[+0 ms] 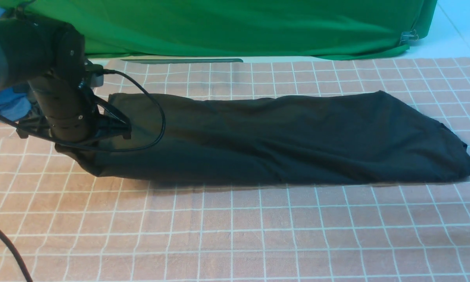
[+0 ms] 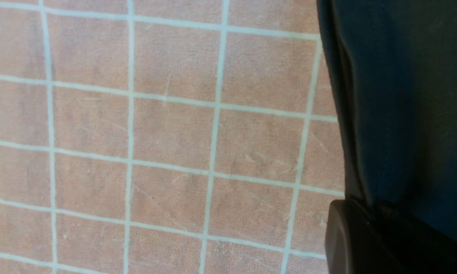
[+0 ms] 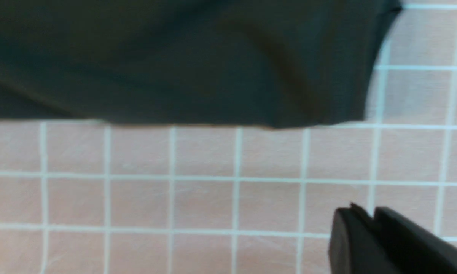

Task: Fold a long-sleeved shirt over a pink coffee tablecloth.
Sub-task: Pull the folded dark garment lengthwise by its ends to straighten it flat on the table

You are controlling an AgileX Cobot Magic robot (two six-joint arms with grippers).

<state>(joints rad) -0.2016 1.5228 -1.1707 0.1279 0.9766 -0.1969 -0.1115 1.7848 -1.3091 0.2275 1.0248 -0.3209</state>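
The black long-sleeved shirt (image 1: 278, 137) lies folded into a long band across the pink coffee tablecloth (image 1: 235, 227); its print is hidden. My left gripper (image 1: 72, 150) is down at the shirt's left end. In the left wrist view its dark finger (image 2: 346, 236) is pressed against the shirt's edge (image 2: 403, 95), shut on the cloth. My right gripper (image 3: 369, 215) hovers over bare tablecloth (image 3: 175, 198), a little way off the shirt's right end (image 3: 175, 57). Its fingers stand a narrow slit apart with nothing between them.
A bright green cloth (image 1: 238, 27) hangs along the back, held by a clip (image 1: 409, 37). A blue garment (image 1: 8, 103) shows behind the left arm. A black cable (image 1: 8, 246) crosses the near left corner.
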